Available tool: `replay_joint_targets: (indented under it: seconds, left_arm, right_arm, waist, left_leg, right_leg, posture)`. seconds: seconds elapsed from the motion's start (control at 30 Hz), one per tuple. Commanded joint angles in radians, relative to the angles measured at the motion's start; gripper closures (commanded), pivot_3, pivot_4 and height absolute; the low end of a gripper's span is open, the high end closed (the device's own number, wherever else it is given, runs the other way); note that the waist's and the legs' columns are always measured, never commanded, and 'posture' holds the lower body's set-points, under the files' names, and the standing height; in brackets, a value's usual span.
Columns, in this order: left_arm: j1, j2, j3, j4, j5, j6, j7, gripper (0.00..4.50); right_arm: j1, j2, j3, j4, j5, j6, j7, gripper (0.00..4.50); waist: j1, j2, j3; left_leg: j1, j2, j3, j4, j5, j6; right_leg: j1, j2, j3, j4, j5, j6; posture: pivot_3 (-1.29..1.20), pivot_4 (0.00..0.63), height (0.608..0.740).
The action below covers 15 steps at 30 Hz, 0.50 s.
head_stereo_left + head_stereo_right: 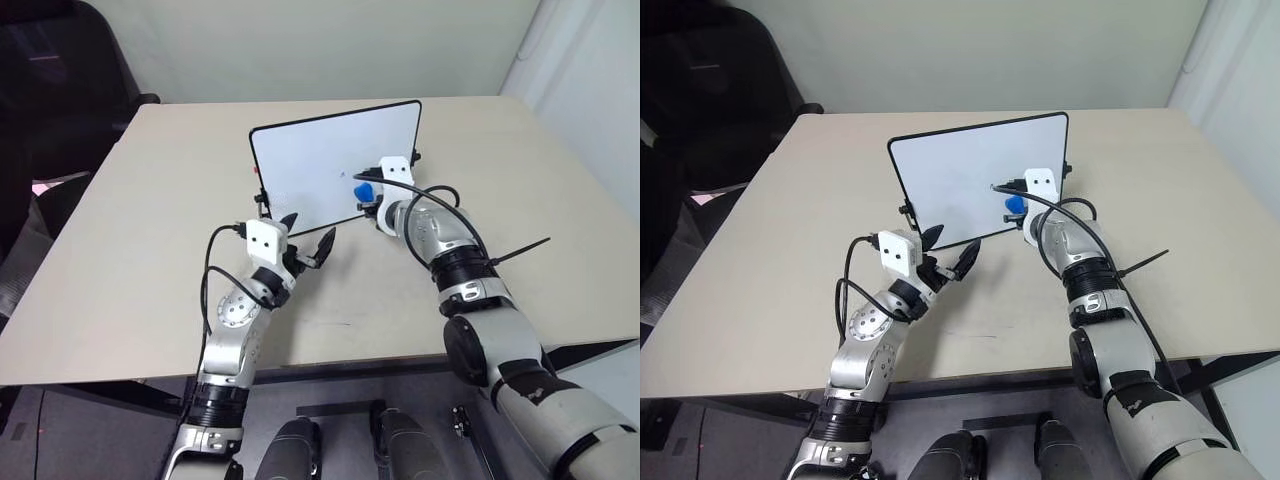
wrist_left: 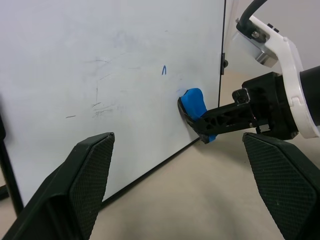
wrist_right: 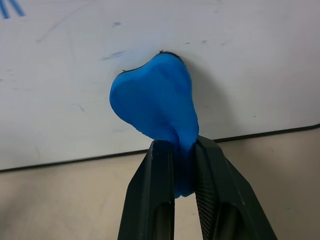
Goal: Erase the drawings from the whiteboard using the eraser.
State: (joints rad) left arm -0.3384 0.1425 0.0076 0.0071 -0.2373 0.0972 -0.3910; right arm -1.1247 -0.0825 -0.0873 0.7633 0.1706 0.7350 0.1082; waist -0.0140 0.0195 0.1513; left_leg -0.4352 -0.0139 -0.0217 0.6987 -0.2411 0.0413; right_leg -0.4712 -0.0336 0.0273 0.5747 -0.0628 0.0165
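Against whiteboard (image 1: 320, 165) lower right corner, right tool (image 3: 184, 165) clamped on eraser (image 3: 155, 100), pressing surface. Remaining drawings (image 2: 163, 70) just above-left of eraser; you wipe there. Left tool (image 2: 180, 185) wide open, empty.

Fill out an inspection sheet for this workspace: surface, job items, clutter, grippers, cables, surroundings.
Surface: beige table, bare around the board.
Job items: whiteboard stands propped upright on the table; a small blue mark and faint smudges remain on it; blue eraser is pressed against the board near its lower edge.
Clutter: nothing seen.
Grippers: right gripper shut on the eraser; left gripper open, empty, just in front of the board.
Cables: black cables loop over both wrists.
Surroundings: dark chair at the table's far left corner; pale wall behind.
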Motion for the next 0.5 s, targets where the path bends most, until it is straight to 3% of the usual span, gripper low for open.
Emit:
replay_joint_targets:
  seconds: [0.03,0.27,0.5]
  left_arm:
    - [-0.018,0.000,0.004,-0.015,-0.004,-0.015,-0.003,0.00]
    - [-0.019,-0.003,-0.001,-0.013,-0.003,-0.017,-0.005,0.00]
    - [-0.017,-0.006,-0.004,-0.015,0.001,-0.019,-0.002,0.00]
  right_arm:
    - [-0.036,-0.007,-0.005,-0.012,-0.011,-0.021,-0.008,4.20]
    - [-0.001,0.033,0.087,-0.163,-0.005,0.037,0.097,4.20]
    - [-0.021,0.046,0.082,-0.237,0.002,0.066,0.108,4.20]
  waist:
    - [0.000,0.000,0.000]
    - [-0.007,0.000,0.000]
    - [-0.008,0.000,0.000]
  left_leg:
    - [0.000,0.000,0.000,0.000,0.000,0.000]
    - [0.000,0.000,0.000,0.000,0.000,0.001]
    - [0.000,0.007,0.000,0.000,-0.001,-0.001]
  right_leg:
    - [0.000,0.000,0.000,0.000,0.000,0.000]
    - [0.000,0.000,0.000,-0.001,0.000,0.000]
    - [-0.001,0.007,0.000,-0.001,0.000,0.000]
  posture:
    - [0.00,0.150,0.740]
    - [0.00,0.150,0.740]
    - [0.00,0.150,0.740]
